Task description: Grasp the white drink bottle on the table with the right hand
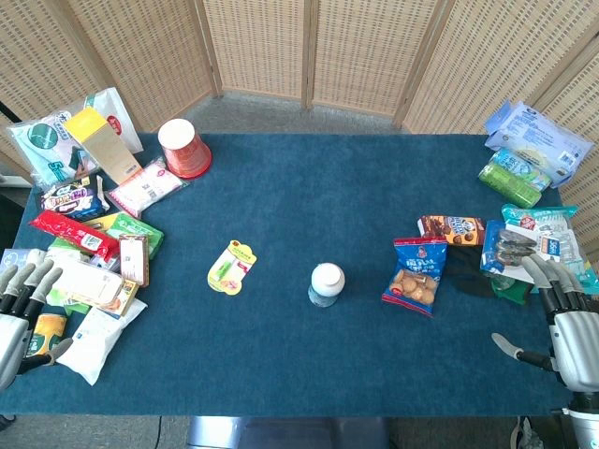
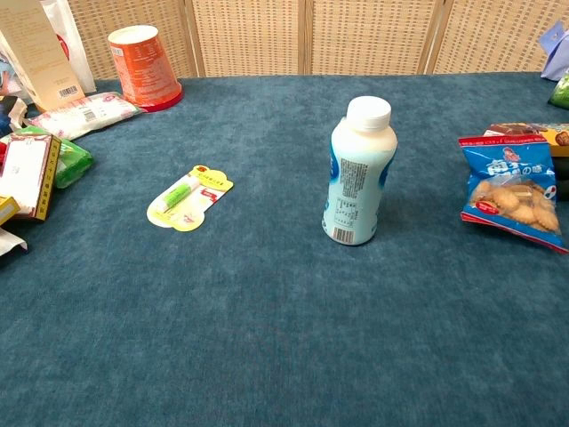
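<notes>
- White and capped, the drink bottle stands upright on the blue cloth of the table, near the middle, with nothing touching it.
- Left of the bottle, well apart from it, lies a yellow blister card with a green lip balm.
- Right of the bottle, near but apart, lies a blue cookie bag; a brown snack pack sits just behind that bag.
- Far behind and left of the bottle, a red paper cup stands upside down.
- At the table's right front edge, well away from the bottle, the right hand hovers palm inward, fingers spread and holding nothing; only the head view shows it.
- At the left front edge, the left hand likewise has its fingers apart and grips nothing, beside a heap of snack packets.
</notes>
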